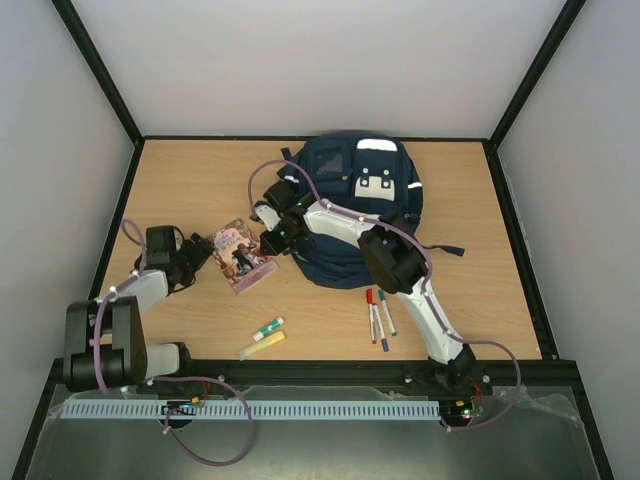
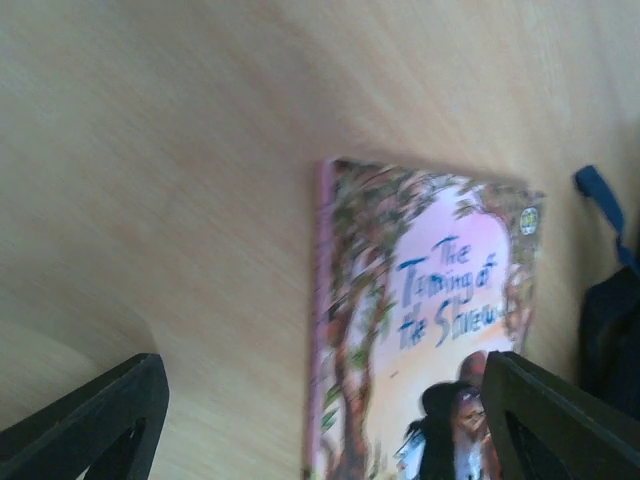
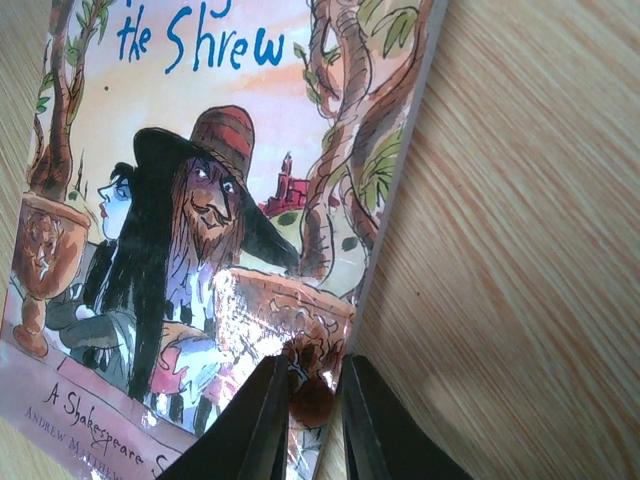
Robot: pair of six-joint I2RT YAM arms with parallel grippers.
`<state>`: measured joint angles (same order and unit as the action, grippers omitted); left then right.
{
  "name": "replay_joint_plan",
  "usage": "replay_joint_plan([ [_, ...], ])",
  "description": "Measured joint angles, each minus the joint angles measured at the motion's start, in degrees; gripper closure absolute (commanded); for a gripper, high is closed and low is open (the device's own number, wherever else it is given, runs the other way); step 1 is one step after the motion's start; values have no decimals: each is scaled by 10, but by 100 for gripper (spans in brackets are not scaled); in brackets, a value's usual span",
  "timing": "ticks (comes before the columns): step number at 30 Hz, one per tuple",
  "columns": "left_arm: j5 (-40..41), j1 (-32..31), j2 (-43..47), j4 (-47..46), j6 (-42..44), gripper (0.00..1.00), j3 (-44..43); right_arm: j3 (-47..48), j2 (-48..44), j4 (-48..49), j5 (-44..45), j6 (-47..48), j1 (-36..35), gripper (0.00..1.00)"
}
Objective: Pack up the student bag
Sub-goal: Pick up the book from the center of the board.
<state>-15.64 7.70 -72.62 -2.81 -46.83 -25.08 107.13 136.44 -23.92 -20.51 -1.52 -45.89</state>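
Top external view: the left gripper [image 1: 196,252] is sitting at the left of the table [image 1: 480,290], jaws standing wide apart, just beside the Taming of the Shrew paperback [image 1: 240,257]. The right gripper [image 1: 272,242] is pinching that book's right edge, fingers clamped on it. The student bag [image 1: 390,205] is lying at the table's far centre, partly under the right arm.
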Motion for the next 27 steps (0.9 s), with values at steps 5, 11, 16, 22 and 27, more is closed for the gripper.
replay_joint_plan([
  [5,-6,1,-85,-62,4,12,-37,0,3,9,0,0,-2,85],
  [11,-62,5,-182,-150,3,14,-83,-1,5,22,8,2,-6,86],
  [16,-120,9,-220,-265,-3,16,-63,0,6,22,16,2,-8,87],
  [22,-100,-26,-216,-295,5,19,-46,0,9,22,21,2,-9,87],
  [27,-70,-46,-194,-275,10,20,-34,0,9,22,24,2,-9,87],
])
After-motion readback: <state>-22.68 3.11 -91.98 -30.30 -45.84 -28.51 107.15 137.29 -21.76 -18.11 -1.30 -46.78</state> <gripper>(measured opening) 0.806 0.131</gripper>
